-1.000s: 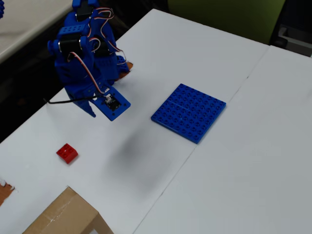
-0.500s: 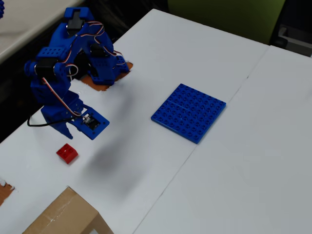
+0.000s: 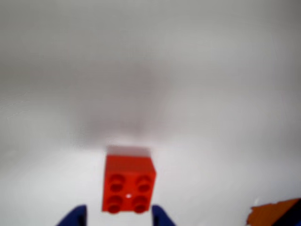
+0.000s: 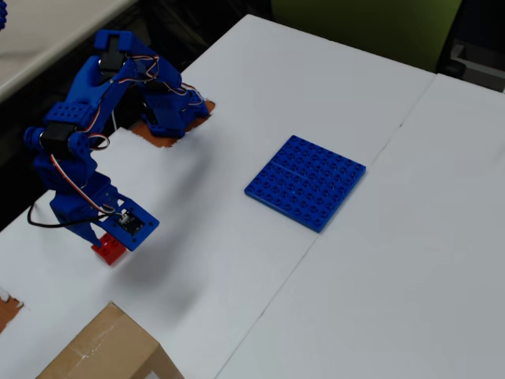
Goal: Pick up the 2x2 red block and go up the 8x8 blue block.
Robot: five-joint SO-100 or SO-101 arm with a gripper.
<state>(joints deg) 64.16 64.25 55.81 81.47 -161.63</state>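
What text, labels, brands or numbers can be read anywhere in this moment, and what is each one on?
None can be read.
Red block: bare studs in the wrist view, no lettering visible.
Blue plate: plain studs, no markings.
Cardboard box: no print visible on the part in frame.
Gripper: the small board on the arm is too small to read in the overhead view.

A small red block (image 3: 128, 186) of glossy moulded plastic, with smooth round studs, sits on a matt white table (image 4: 331, 300) that looks like laminate or painted board, though the wrist view is blurred. To the right in the overhead view lies a flat blue baseplate (image 4: 305, 181) of studded, slightly shiny plastic. The arm (image 4: 79, 170) at left is matt blue plastic. At the near edge is a rough brown cardboard box (image 4: 106, 349).
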